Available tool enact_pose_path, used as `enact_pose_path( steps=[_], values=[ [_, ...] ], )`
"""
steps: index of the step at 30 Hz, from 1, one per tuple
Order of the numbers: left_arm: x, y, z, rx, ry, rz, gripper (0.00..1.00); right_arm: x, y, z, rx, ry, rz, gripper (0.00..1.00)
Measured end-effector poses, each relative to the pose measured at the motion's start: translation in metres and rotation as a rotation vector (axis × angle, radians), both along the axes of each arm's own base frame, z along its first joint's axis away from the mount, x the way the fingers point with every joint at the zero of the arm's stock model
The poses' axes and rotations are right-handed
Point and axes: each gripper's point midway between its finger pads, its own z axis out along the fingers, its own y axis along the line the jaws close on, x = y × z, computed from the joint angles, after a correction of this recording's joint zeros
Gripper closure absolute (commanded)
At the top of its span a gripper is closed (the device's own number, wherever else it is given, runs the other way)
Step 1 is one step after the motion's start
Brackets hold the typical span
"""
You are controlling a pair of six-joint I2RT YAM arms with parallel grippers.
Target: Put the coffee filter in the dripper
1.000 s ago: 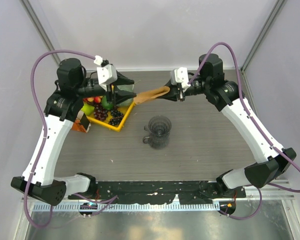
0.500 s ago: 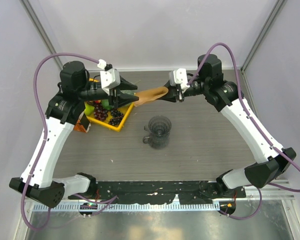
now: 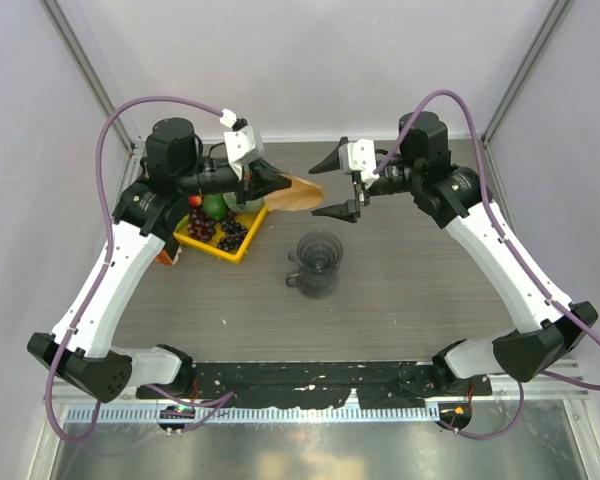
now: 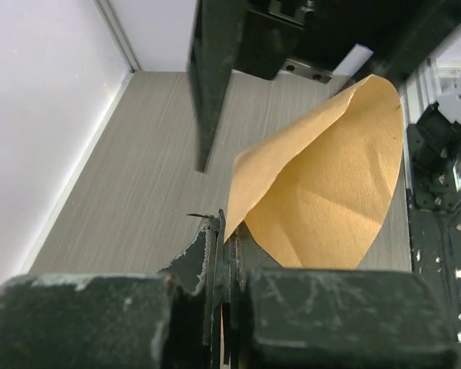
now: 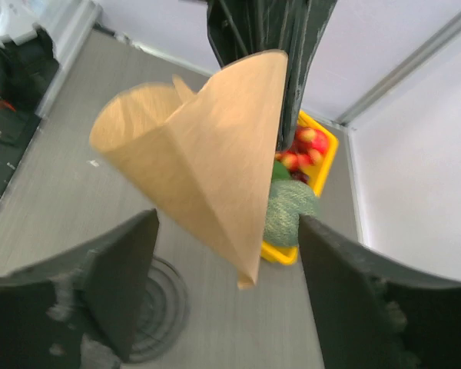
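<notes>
Top view: left gripper [image 3: 280,186] is clamped on the coffee filter [image 3: 302,193], midair beyond the dripper [image 3: 319,262]; right gripper [image 3: 336,187] is wide open, empty. Left wrist: only a thin edge looks pinched, so it could slip. Right wrist: the cone sits between the open jaws, easy to snag.

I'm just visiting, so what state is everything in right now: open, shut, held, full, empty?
coffee filter: an open cone, held in the air by the left hand.
dripper: upright on the table, empty.
left hand: shut on the coffee filter.
right hand: open, gripping nothing.
fruit tray: holding fruit.
</notes>
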Motion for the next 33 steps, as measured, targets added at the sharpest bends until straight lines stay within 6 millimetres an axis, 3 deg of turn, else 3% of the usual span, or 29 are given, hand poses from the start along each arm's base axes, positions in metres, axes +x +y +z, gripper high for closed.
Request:
enact_pose_path(
  steps=[1,2,8,12,20,25,30,33],
  values=[
    [0.001,0.000,0.001,-0.006,0.016,0.012,1.00,0.002,-0.002,-0.001,-0.003,0.006,-0.015,0.01],
    [0.003,0.000,0.002,-0.016,0.034,0.030,1.00,0.005,-0.004,-0.001,-0.005,0.006,-0.033,0.04],
    [0.016,-0.002,0.014,-0.115,0.217,0.142,1.00,0.034,-0.013,-0.013,0.003,-0.036,-0.185,0.04],
    [0.031,-0.007,0.024,-0.184,0.374,0.217,1.00,0.054,-0.008,-0.020,0.009,-0.097,-0.293,0.04],
    [0.050,-0.012,0.023,-0.255,0.567,0.311,1.00,0.076,-0.001,0.009,0.089,-0.255,-0.424,0.00],
    [0.051,-0.011,0.023,-0.270,0.598,0.332,1.00,0.088,-0.006,0.025,0.142,-0.323,-0.493,0.21],
    [0.053,-0.010,0.023,-0.275,0.603,0.341,1.00,0.090,-0.006,0.025,0.147,-0.350,-0.503,0.40],
    [0.054,-0.009,0.024,-0.277,0.604,0.343,1.00,0.089,-0.006,0.022,0.142,-0.359,-0.496,0.44]
  ],
)
